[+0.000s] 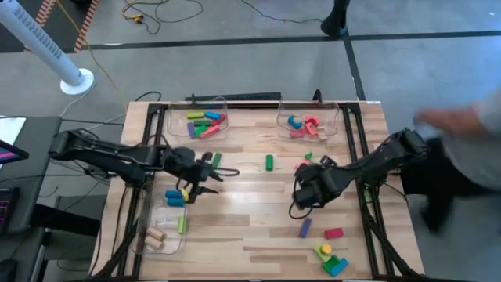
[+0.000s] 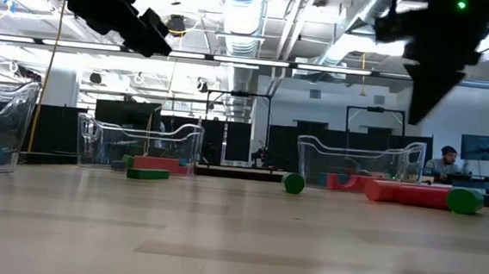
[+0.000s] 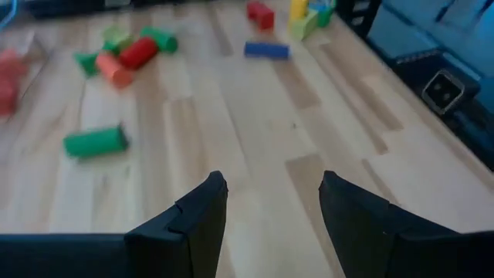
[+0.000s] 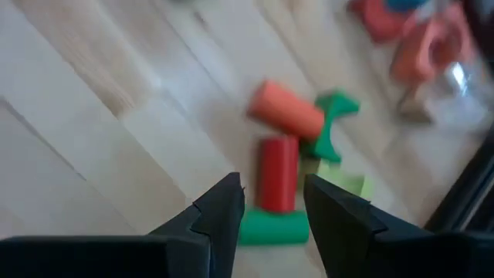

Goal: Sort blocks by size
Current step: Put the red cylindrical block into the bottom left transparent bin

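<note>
Landmark: green cylinder [image 1: 269,162], lying near the middle of the tabletop [image 1: 250,227].

Nearest edge of the tabletop, right of the landmark: yellow and green-blue blocks [image 1: 332,259] clustered at the corner, then a red block [image 1: 333,233] and a purple block [image 1: 305,227].

Left of the landmark, near side: clear bin [image 1: 163,227] with wooden, yellow-green and blue pieces.

Left gripper [image 1: 210,177]: just left of the landmark, jaws spread, holding nothing (bare boards between them in the wrist view).

Right gripper [image 1: 305,174]: just right of the landmark, jaws spread above a small heap; red cylinder [image 4: 277,174], orange cylinder [image 4: 285,110] and green pieces below, none pinched.

Beyond the landmark: left rear bin [image 1: 206,122] with mixed bars, right rear bin [image 1: 308,124] with red and blue arches.
</note>
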{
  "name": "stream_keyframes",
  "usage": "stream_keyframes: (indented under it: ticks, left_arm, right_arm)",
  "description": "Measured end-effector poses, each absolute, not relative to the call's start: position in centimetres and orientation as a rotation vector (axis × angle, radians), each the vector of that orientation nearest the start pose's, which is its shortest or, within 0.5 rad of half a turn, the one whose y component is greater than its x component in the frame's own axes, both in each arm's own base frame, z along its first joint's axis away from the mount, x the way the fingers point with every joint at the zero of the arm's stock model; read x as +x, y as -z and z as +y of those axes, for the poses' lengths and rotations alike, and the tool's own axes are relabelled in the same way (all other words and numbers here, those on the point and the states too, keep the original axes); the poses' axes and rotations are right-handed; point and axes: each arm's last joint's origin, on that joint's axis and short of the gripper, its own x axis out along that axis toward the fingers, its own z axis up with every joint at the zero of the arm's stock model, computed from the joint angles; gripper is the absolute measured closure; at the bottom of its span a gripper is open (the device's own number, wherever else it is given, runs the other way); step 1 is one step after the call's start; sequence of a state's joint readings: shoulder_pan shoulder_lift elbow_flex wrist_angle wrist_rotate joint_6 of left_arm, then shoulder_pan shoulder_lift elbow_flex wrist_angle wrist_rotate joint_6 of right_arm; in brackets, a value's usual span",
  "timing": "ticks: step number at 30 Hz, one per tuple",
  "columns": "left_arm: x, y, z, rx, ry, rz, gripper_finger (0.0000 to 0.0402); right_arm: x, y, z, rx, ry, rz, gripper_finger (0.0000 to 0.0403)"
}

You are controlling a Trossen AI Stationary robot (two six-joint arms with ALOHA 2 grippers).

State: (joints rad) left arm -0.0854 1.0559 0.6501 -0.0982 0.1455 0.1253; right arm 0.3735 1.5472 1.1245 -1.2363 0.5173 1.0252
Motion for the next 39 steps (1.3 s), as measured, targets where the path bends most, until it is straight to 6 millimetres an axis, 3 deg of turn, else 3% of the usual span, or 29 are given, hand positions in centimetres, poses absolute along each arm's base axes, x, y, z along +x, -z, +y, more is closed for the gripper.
stream_keyframes:
  ticks: [8, 20, 27, 39]
  left_arm:
    - [24.1, -21.7, -3.8, 0.113, 0.308, 0.437, 0.0204]
    - [26.0, -19.2, -5.5, 0.118, 0.357, 0.46, 0.0204]
    - [26.2, -19.0, -5.7, 0.119, 0.366, 0.455, 0.0204]
    - [26.3, -19.1, -5.8, 0.117, 0.366, 0.44, 0.0204]
  right_arm:
    - [22.9, -21.2, 4.7, 0.279, 0.857, 1.33, 0.0228]
    - [22.3, -18.0, 0.4, 0.418, 0.749, 1.357, 0.0218]
    - [21.9, -16.6, 0.0, 0.457, 0.721, 1.358, 0.0192]
    - [21.6, -14.0, 0.3, 0.497, 0.667, 1.353, 0.0211]
